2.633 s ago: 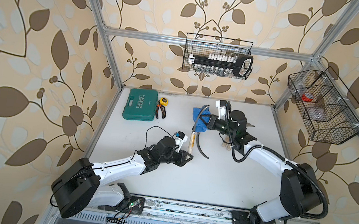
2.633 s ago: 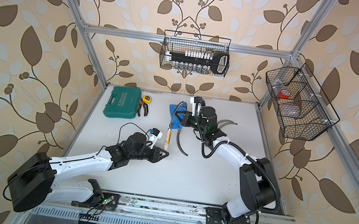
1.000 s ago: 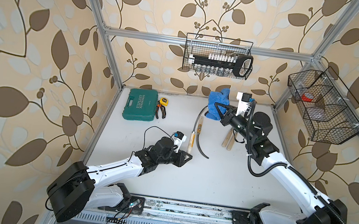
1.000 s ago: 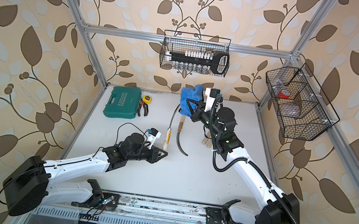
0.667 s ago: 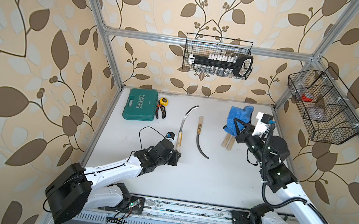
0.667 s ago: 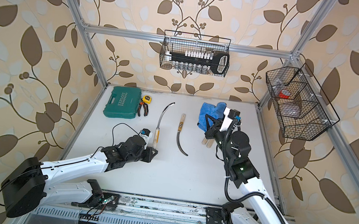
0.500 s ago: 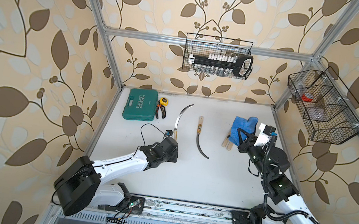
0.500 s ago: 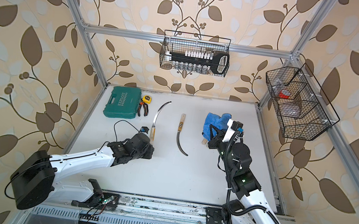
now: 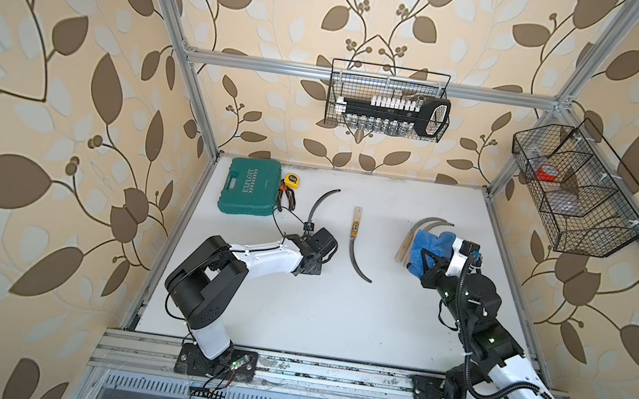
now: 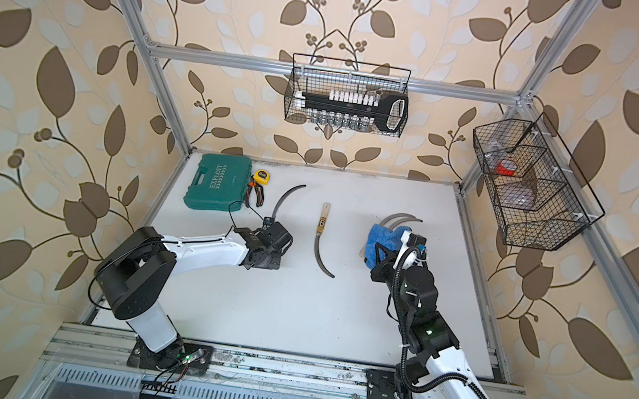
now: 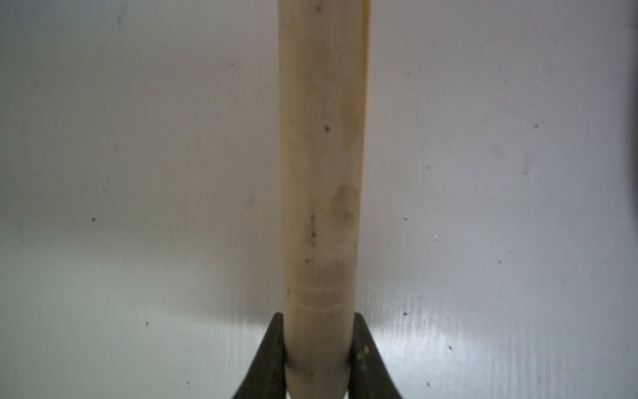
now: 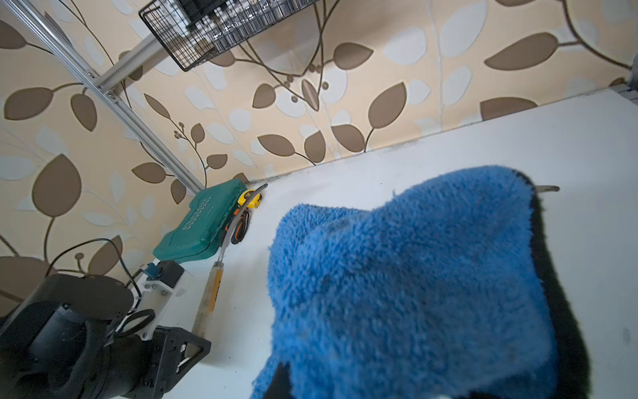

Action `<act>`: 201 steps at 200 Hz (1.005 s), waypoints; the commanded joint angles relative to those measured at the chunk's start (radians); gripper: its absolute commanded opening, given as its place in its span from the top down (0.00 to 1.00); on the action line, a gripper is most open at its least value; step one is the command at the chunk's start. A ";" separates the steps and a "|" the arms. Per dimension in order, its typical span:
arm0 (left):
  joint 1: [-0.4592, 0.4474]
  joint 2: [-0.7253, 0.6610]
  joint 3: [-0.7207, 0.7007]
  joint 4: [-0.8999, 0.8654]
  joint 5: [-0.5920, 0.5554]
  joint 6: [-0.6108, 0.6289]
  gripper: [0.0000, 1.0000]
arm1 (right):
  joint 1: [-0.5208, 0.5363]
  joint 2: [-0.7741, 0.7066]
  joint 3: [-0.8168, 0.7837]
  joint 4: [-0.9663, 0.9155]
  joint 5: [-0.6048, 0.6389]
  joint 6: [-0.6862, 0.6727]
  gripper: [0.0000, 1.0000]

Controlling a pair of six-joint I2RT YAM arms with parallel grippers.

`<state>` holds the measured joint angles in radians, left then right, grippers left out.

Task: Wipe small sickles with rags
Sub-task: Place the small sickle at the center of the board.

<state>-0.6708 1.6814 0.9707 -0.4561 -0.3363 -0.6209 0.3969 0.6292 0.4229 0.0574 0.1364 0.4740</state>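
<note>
Lay the wiped sickle down

The left gripper (image 11: 317,345) clenches a sickle's handle (image 11: 322,172), blade beyond its jaws; the right gripper (image 9: 420,262) grasps the rag (bunched, two more sickles (image 9: 402,248) beneath it). Lower the handle to the table, then open the left gripper.

rag (image 9: 427,246): blue | tool case (image 9: 249,193): green | tape measure (image 9: 291,180): yellow | wallpaper (image 9: 75,63): beige, brown leaves

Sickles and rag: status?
Left hand shut on sickle handle. Right hand shut on rag, over two more sickles. Fourth sickle loose between the arms.
</note>
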 commanded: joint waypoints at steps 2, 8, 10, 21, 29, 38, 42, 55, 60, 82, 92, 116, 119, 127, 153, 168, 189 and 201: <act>0.016 0.030 0.051 -0.039 -0.032 -0.001 1.00 | -0.005 -0.004 -0.023 0.032 0.027 0.008 1.00; 0.020 0.043 0.059 -0.042 -0.030 0.003 1.00 | -0.006 0.001 -0.026 0.035 0.030 0.008 1.00; 0.021 0.047 0.063 -0.043 -0.028 0.004 1.00 | -0.006 0.001 -0.027 0.037 0.031 0.008 1.00; 0.027 0.071 0.079 -0.046 -0.019 0.010 1.00 | -0.008 0.011 -0.030 0.042 0.035 0.008 1.00; 0.035 0.087 0.091 -0.048 -0.010 0.013 1.00 | -0.010 0.016 -0.033 0.048 0.037 0.007 1.00; 0.042 0.106 0.103 -0.051 -0.002 0.019 1.00 | -0.013 0.026 -0.038 0.056 0.037 0.006 1.00; 0.044 0.114 0.109 -0.050 0.000 0.019 1.00 | -0.013 0.030 -0.040 0.059 0.037 0.006 1.00; 0.054 0.140 0.128 -0.053 0.006 0.026 1.00 | -0.018 0.043 -0.044 0.067 0.037 0.005 1.00; 0.058 0.150 0.137 -0.055 0.007 0.028 1.00 | -0.021 0.047 -0.047 0.071 0.037 0.004 1.00; 0.068 0.198 0.177 -0.068 0.008 0.036 1.00 | -0.035 0.070 -0.048 0.078 0.036 -0.001 1.00; 0.069 0.219 0.195 -0.074 0.010 0.039 1.00 | -0.045 0.077 -0.050 0.079 0.035 -0.003 1.00; 0.071 0.253 0.223 -0.079 0.012 0.041 0.95 | -0.082 0.097 -0.058 0.084 0.035 -0.007 1.00; 0.071 0.254 0.223 -0.077 0.013 0.040 0.94 | -0.088 0.099 -0.058 0.085 0.034 -0.006 1.00; 0.071 0.257 0.225 -0.074 0.010 0.039 0.91 | -0.103 0.106 -0.061 0.086 0.030 -0.003 1.00; 0.072 0.261 0.237 -0.083 0.008 0.036 0.80 | -0.168 0.136 -0.073 0.096 0.019 0.030 1.00; 0.072 0.261 0.242 -0.087 0.008 0.036 0.79 | -0.222 0.162 -0.077 0.085 0.027 0.065 1.00; 0.072 0.267 0.252 -0.089 0.008 0.038 0.75 | -0.286 0.184 -0.108 0.113 0.016 0.103 1.00; 0.072 0.269 0.255 -0.090 0.009 0.039 0.73 | -0.300 0.183 -0.126 0.127 0.035 0.117 1.00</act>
<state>-0.6071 1.9175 1.2137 -0.5064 -0.3408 -0.6014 0.1268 0.8101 0.3389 0.1410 0.1535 0.5392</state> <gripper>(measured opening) 0.261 0.116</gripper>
